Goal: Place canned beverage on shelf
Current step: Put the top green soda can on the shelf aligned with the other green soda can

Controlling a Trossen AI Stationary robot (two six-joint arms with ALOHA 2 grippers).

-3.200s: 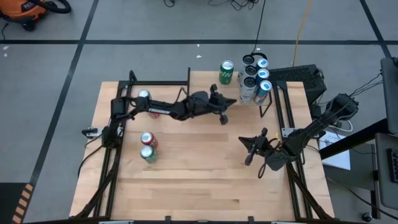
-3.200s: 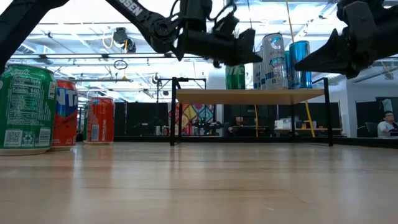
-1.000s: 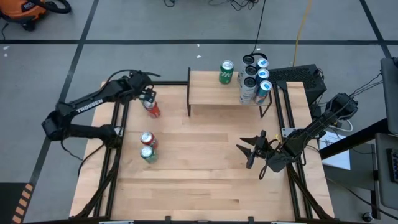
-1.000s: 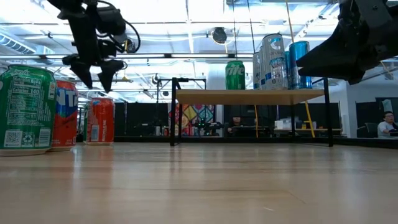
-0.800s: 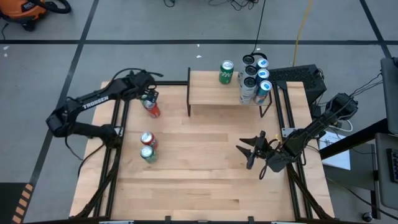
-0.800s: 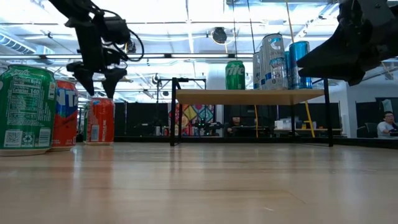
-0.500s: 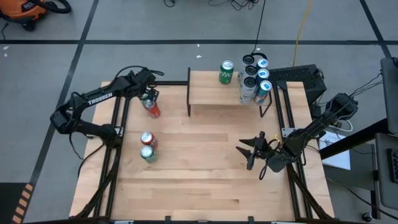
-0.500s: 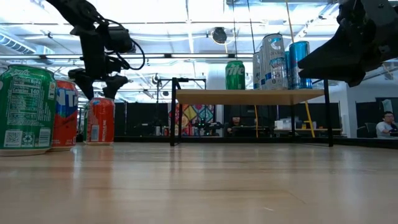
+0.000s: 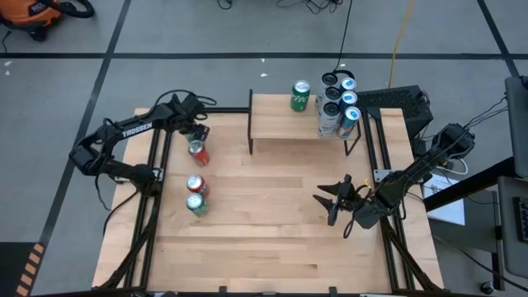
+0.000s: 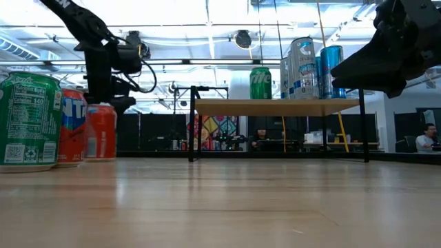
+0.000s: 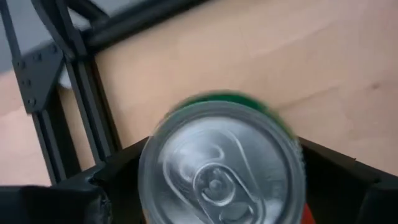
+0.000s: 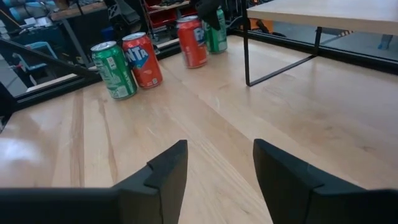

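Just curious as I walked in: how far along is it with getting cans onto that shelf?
Done: a green soda can and a cluster of tall blue and silver cans stand on the small wood-topped shelf. In hand: the left gripper is down over another green can. Left: that can, plus the red can beside it and two more cans. Right gripper waits, empty.

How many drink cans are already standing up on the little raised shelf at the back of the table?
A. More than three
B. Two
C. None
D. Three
A. From above, the shelf carries one green can near its middle and a tight cluster of tall silver-and-blue cans at its right end, so well over three in all.
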